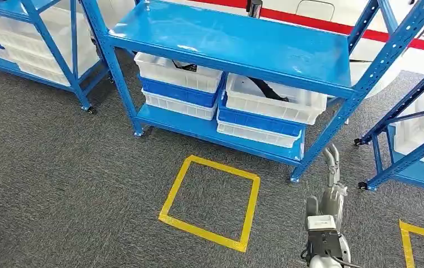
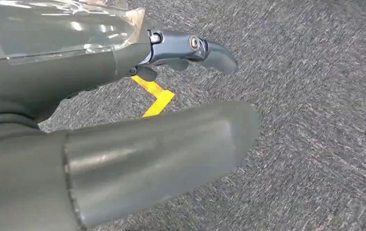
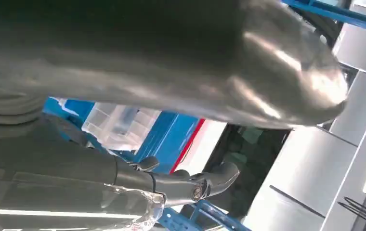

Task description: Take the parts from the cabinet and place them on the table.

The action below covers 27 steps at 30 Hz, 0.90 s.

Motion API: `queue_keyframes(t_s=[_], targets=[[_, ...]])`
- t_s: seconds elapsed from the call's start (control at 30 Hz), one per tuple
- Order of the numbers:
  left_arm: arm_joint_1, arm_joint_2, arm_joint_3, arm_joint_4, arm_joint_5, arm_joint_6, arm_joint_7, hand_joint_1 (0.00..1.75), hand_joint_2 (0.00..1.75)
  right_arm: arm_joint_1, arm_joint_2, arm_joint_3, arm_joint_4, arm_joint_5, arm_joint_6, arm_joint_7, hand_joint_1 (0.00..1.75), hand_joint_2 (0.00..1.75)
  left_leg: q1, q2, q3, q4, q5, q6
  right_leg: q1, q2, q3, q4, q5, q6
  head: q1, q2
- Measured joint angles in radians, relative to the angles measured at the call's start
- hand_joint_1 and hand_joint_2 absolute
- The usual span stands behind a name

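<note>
Facing: blue cabinet (image 1: 237,42) on grey carpet (image 1: 59,178), seen from above.
Bins: white and blue bins stacked on the lower shelf (image 1: 198,129), two stacks side by side.
Parts: dark parts lie in the top left bin (image 1: 179,71) and the top right bin (image 1: 274,97); a black strap-like piece (image 1: 265,88) shows in the right one. Shape otherwise hard to make out; the upper shelf cuts off most of both bins.
Right hand (image 1: 331,167): raised near the cabinet's front right post, fingers apart, holding nothing.
Left hand (image 2: 123,120): over carpet, thumb and dark fingers apart, nothing in it.
Floor: yellow tape square (image 1: 212,201) before the cabinet; a second tape corner (image 1: 416,237) is cut off at right.
</note>
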Motion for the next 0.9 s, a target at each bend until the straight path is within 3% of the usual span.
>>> queue_keyframes(t_s=[0.07,0.1,0.13,0.17,0.2,0.23,0.3,0.33,0.43,0.47,0.5,0.53,0.6,0.63,0.67,0.7,0.73,0.8,0.83,0.87,0.9], targets=[[0.0,0.0,0.0,0.0,0.0,0.0,0.0,0.0,0.0,0.0,0.0,0.001,0.0,0.005,-0.001,0.002,0.0,0.0,0.0,-0.002,0.021,0.0,-0.014,-0.005,0.0,0.0,0.053,-0.157,0.092,0.016,0.0,0.0],[0.0,-0.001,0.0,0.0,0.0,0.0,0.0,0.0,0.0,0.0,0.0,0.001,0.0,0.008,-0.001,0.004,0.0,0.0,0.0,-0.002,0.031,0.0,-0.022,-0.008,0.0,-0.002,0.085,-0.249,0.144,0.018,0.0,0.0],[0.0,-0.001,0.0,0.0,0.0,0.0,0.0,0.0,0.0,0.001,0.0,0.002,0.0,0.01,-0.001,0.006,0.0,0.0,-0.001,-0.003,0.042,0.003,-0.03,-0.014,0.003,-0.007,0.083,-0.274,0.149,0.002,-0.001,0.0],[0.0,0.0,0.0,0.0,0.0,0.0,0.0,0.0,0.0,-0.001,0.0,0.002,0.003,0.01,-0.001,0.008,0.0,0.0,-0.001,-0.004,0.036,-0.003,-0.037,-0.023,0.011,-0.014,0.087,-0.267,0.101,-0.022,0.001,0.0],[-0.001,-0.003,0.0,0.0,0.0,0.0,0.001,0.0,0.0,0.0,0.0,0.002,0.003,0.011,-0.001,0.008,0.0,0.0,0.0,-0.002,0.04,-0.008,-0.043,-0.032,0.023,-0.012,0.103,-0.271,0.113,-0.028,0.0,0.0],[0.0,-0.004,0.0,0.0,0.0,0.0,0.001,0.0,0.0,0.001,0.0,0.002,0.003,0.011,-0.001,0.008,0.0,0.0,-0.002,0.002,0.054,0.005,-0.035,-0.035,0.012,-0.01,0.097,-0.284,0.133,-0.037,-0.001,0.0],[-0.001,-0.005,0.0,0.0,0.0,0.0,0.001,0.0,0.0,0.001,0.0,0.003,0.003,0.011,-0.002,0.008,0.0,0.0,0.005,0.005,0.058,0.025,-0.052,-0.04,-0.006,-0.009,0.141,-0.294,0.14,-0.051,0.0,0.0],[-0.002,-0.007,0.0,0.0,0.0,0.0,0.001,0.0,0.0,-0.002,0.0,0.002,0.003,0.012,-0.002,0.008,0.0,0.0,0.002,0.006,0.048,0.06,-0.072,-0.042,-0.004,-0.01,0.152,-0.296,0.136,-0.059,-0.001,0.0],[-0.003,-0.008,0.0,0.001,0.0,0.0,0.0,0.0,0.0,-0.004,0.001,0.003,0.003,0.012,-0.002,0.008,0.0,0.0,0.005,0.005,-0.09,0.272,-0.167,-0.056,-0.001,-0.008,0.16,-0.296,0.124,-0.073,-0.005,0.0],[-0.002,-0.008,0.0,0.001,0.0,0.0,0.0,0.0,0.0,-0.003,0.001,0.003,0.003,0.011,-0.002,0.008,0.0,0.0,0.005,0.005,-0.125,0.306,-0.17,-0.059,0.0,-0.006,0.164,-0.295,0.119,-0.071,-0.006,0.0],[-0.002,-0.007,0.001,0.001,0.001,0.0,0.0,0.0,0.0,-0.001,0.001,0.003,0.003,0.012,-0.002,0.008,0.0,0.0,0.005,0.006,-0.138,0.296,-0.148,-0.059,-0.001,-0.004,0.171,-0.295,0.113,-0.07,-0.005,0.0],[-0.002,-0.006,0.0,0.001,0.001,0.0,0.0,0.0,0.0,0.0,0.001,0.003,0.003,0.011,-0.002,0.008,0.0,0.0,0.006,0.006,-0.13,0.242,-0.095,-0.059,-0.002,-0.003,0.182,-0.295,0.105,-0.066,-0.005,0.0],[-0.002,-0.005,0.0,0.001,0.001,0.0,0.0,0.0,0.0,-0.001,0.002,0.003,0.003,0.011,-0.002,0.008,0.0,0.0,0.007,0.007,-0.073,0.067,0.038,-0.056,-0.003,-0.002,0.203,-0.296,0.088,-0.058,-0.005,0.0],[-0.001,-0.005,0.001,0.001,0.001,0.0,0.0,0.0,0.0,-0.001,0.002,0.003,0.003,0.011,-0.002,0.008,0.0,0.0,0.006,0.007,-0.062,0.035,0.044,-0.051,-0.001,-0.002,0.203,-0.295,0.08,-0.052,-0.005,0.0],[-0.002,-0.005,0.0,0.001,0.0,0.0,0.0,0.0,0.0,-0.002,0.001,0.003,0.004,0.011,-0.002,0.008,0.0,0.0,0.0,0.01,-0.068,0.028,-0.022,-0.045,0.007,0.0,0.208,-0.292,0.077,-0.046,-0.008,0.0],[-0.002,-0.005,0.0,0.001,0.0,0.0,0.0,0.0,0.0,-0.002,0.001,0.003,0.004,0.011,-0.002,0.009,0.0,0.0,-0.003,0.008,-0.061,0.026,-0.003,-0.036,0.009,-0.002,0.195,-0.297,0.072,-0.038,-0.007,0.0],[0.001,-0.005,0.001,0.001,0.002,0.0,0.0,0.0,0.0,-0.002,0.001,0.003,0.005,0.011,-0.002,0.009,0.0,0.0,-0.003,0.006,-0.059,0.016,0.022,-0.024,0.012,-0.001,0.215,-0.281,0.079,-0.028,-0.006,0.0],[0.002,-0.008,0.001,0.002,0.0,-0.002,0.0,0.0,0.0,-0.001,0.001,0.003,0.004,0.01,-0.002,0.008,0.0,0.0,0.002,0.005,-0.033,0.008,0.026,-0.012,0.015,0.0,0.218,-0.275,0.069,-0.018,-0.006,0.0],[0.0,-0.007,0.001,0.001,0.0,-0.002,-0.001,0.0,0.0,-0.001,0.001,0.004,0.005,0.011,-0.002,0.007,0.0,0.0,0.001,0.005,-0.021,0.005,0.024,-0.008,0.008,-0.001,0.207,-0.244,0.058,-0.013,-0.005,0.0],[-0.002,-0.006,0.001,0.001,0.0,-0.002,-0.001,0.0,0.0,-0.005,0.001,0.004,0.005,0.011,-0.002,0.007,0.0,0.0,0.001,0.005,-0.02,0.005,0.021,-0.004,0.007,-0.001,0.173,-0.187,0.042,-0.013,-0.004,0.0],[-0.003,-0.005,0.001,0.001,-0.002,-0.002,-0.002,0.0,0.0,-0.005,0.0,0.004,0.006,0.011,-0.002,0.007,0.0,0.0,0.001,0.004,-0.02,0.005,0.016,-0.002,0.006,-0.001,0.121,-0.11,0.011,-0.017,-0.003,0.0]])
